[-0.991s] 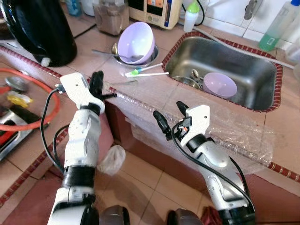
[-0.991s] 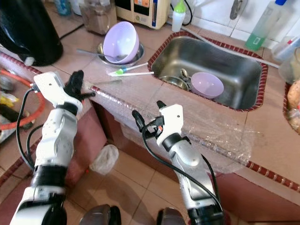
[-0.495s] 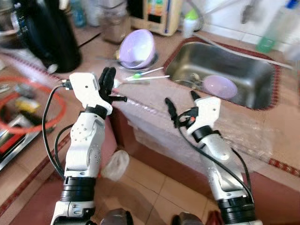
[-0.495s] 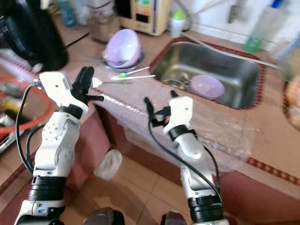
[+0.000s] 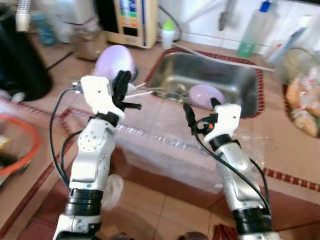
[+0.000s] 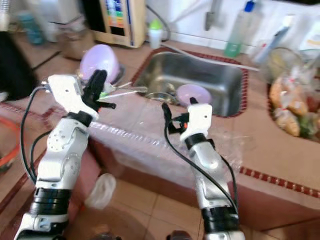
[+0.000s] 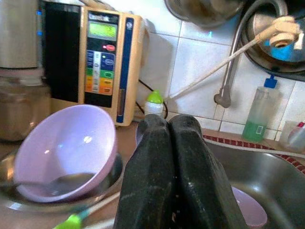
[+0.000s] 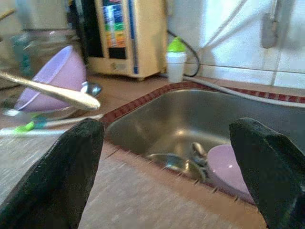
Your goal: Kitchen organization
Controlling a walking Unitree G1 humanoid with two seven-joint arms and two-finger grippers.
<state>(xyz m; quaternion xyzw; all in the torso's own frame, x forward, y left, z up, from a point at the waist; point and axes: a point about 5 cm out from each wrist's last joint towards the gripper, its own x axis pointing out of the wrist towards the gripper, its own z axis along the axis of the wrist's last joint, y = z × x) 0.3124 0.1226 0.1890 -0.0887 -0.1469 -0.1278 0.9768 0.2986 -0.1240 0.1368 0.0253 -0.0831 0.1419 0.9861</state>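
Note:
My left gripper point(image 5: 121, 86) is raised over the counter beside a tilted purple bowl point(image 5: 114, 61) that rests in a steel dish. It is shut on a metal spoon point(image 8: 52, 90), which sticks out towards the sink point(image 5: 235, 80). In the left wrist view its fingers point(image 7: 190, 157) press tightly together. My right gripper point(image 5: 200, 107) hovers open above the counter's front strip, just before the sink, holding nothing. A second purple bowl point(image 5: 206, 95) lies inside the sink beside some metal ware. Two toothbrushes point(image 8: 28, 126) lie on the counter between the tilted bowl and the sink.
A beige appliance point(image 5: 130, 20), a green-capped bottle point(image 5: 169, 34) and a soap bottle point(image 5: 252, 32) line the back wall. A bag of produce point(image 5: 300, 100) sits at the right. Clear plastic film point(image 5: 165, 135) covers the counter front. A black pot point(image 5: 20, 65) stands at the left.
The view has swung right and nearer the sink. Both arms are higher over the counter; the left gripper still carries the spoon, and the right stays open.

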